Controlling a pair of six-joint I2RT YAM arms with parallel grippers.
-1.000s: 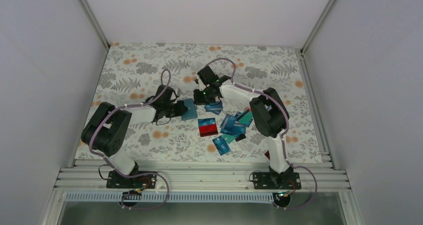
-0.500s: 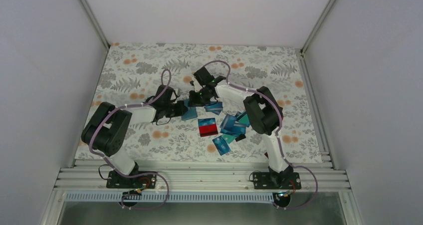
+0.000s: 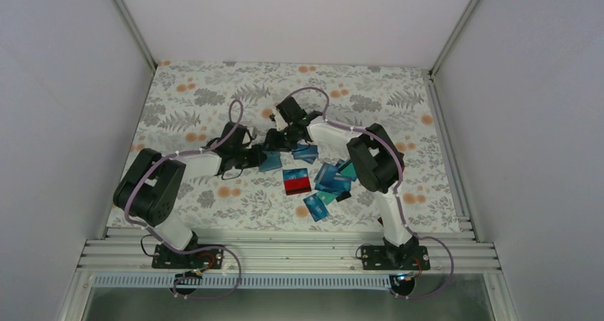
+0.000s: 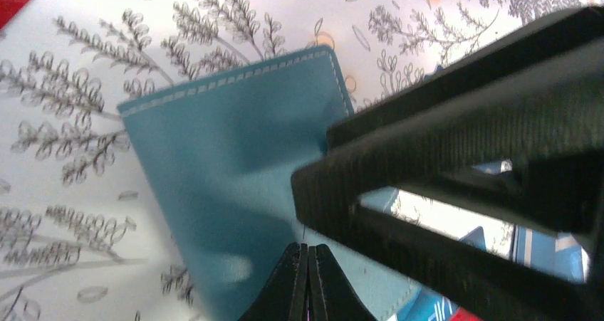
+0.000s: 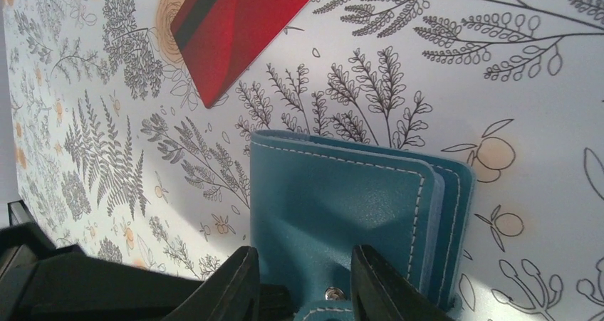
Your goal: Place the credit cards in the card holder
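The teal card holder (image 3: 271,160) lies on the flowered cloth between the two arms. In the left wrist view my left gripper (image 4: 308,255) is shut, its tips down on the card holder (image 4: 221,157), with nothing between them. My right gripper (image 5: 306,278) is open, its fingers (image 5: 370,278) on either side of the card holder's (image 5: 342,200) snap tab, and the holder's layers show at its right edge. In the top view the right gripper (image 3: 275,141) meets the left gripper (image 3: 258,153) over the holder. The credit cards (image 3: 329,180), blue and teal, lie scattered to the right.
A red card (image 3: 297,184) with a dark stripe lies just right of the holder, and a red card (image 5: 242,29) also shows beyond the holder in the right wrist view. White walls close in the cloth on three sides. The arm bases stand on the rail (image 3: 285,253) at the near edge.
The right arm has moved slightly left at the holder, and its jaws have opened. The left gripper has stayed shut on the holder.
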